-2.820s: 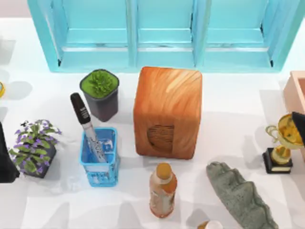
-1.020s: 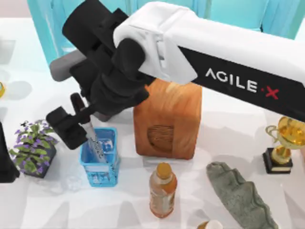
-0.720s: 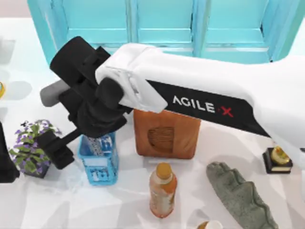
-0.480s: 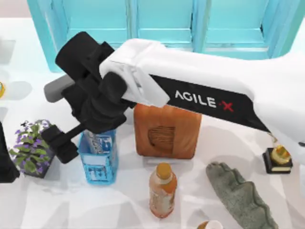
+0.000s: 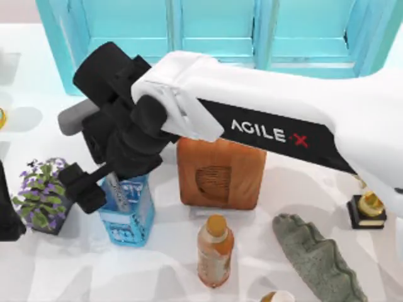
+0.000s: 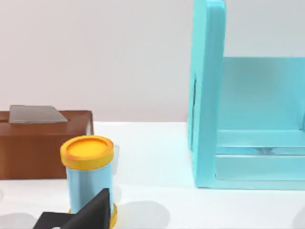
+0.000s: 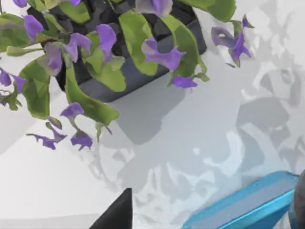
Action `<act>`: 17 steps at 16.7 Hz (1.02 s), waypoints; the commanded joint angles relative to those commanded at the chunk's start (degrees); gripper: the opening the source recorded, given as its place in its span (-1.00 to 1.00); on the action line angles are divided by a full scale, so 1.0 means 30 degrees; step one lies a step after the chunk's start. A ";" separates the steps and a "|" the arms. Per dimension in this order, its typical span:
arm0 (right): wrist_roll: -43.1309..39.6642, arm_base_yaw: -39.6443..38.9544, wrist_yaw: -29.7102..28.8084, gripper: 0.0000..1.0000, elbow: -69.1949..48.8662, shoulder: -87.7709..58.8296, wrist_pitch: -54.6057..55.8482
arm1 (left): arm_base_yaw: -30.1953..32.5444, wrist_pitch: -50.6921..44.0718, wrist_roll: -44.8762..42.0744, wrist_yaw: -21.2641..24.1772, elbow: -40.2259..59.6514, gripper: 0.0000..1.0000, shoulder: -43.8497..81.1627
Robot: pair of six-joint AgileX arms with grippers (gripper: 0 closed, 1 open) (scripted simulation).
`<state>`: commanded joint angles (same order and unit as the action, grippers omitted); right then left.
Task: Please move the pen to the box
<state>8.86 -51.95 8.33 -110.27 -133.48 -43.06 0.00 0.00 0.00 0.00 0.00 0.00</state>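
The right gripper (image 5: 101, 182) is reaching across to the blue crate (image 5: 126, 214) beside the wood-grain block (image 5: 217, 176), its fingers open around the pen (image 5: 116, 189) standing tilted in that crate, while the left arm (image 5: 7, 211) is sitting parked beyond the purple-flowered plant (image 5: 41, 198)

Blue crate (image 5: 129, 217), wood-grain block (image 5: 217, 179), purple-flowered plant (image 5: 41, 195), yellow-lidded blue can (image 6: 89, 174)
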 joint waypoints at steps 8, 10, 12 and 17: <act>0.0000 0.0000 0.0000 -0.96 0.0000 0.0000 0.0000 | 0.0000 0.0000 0.0000 0.0000 0.0000 1.00 0.0000; 0.0000 0.0000 0.0000 -1.00 0.0000 0.0000 0.0000 | 0.0000 0.0000 0.0000 0.0000 0.0000 1.00 0.0000; 0.0000 0.0000 0.0000 -1.00 0.0000 0.0000 0.0000 | 0.0000 0.0000 0.0000 0.0000 0.0000 1.00 0.0000; 0.0233 -0.0167 0.0091 -1.00 0.0085 0.0822 -0.0020 | 0.0000 0.0000 0.0000 0.0000 0.0000 1.00 0.0000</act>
<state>9.56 -52.45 8.61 -110.02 -131.02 -43.12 0.00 0.00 0.00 0.00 0.00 0.00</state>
